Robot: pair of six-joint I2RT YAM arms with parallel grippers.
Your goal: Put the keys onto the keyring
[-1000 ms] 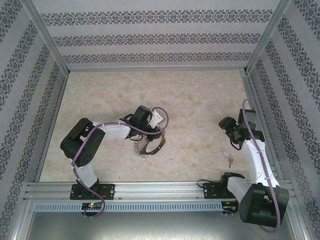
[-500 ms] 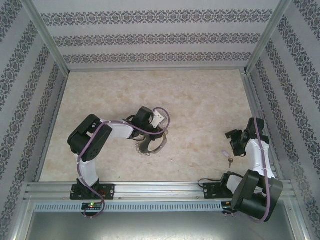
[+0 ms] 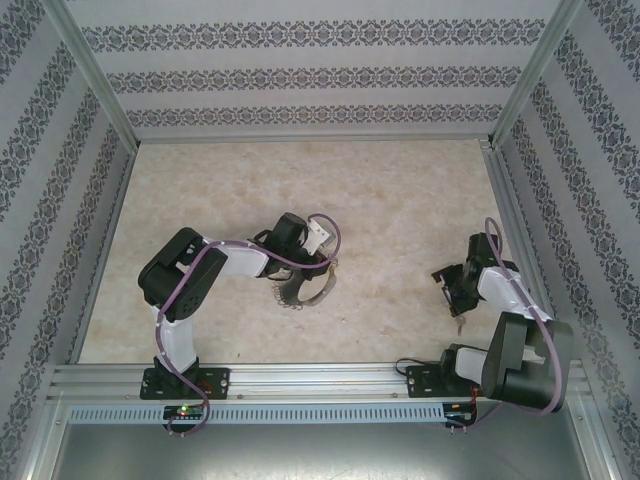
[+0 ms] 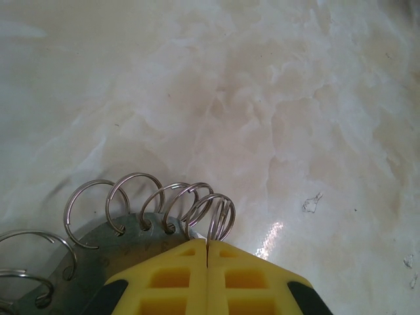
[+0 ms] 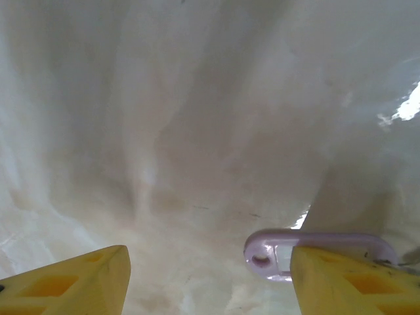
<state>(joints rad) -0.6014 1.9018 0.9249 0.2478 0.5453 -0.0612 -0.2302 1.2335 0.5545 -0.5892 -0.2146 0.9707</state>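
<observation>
I had the left gripper pinched tight on the rim of the keyring, with its silvery loops fanning out just past the closed yellow jaws. From above, the hoop sat near the middle of the table, under that wrist. The right gripper was low over the table with its fingers spread wide and nothing between them. A pale lilac tag lay just beside one finger, perhaps touching it. What looked like a small key lay close by.
</observation>
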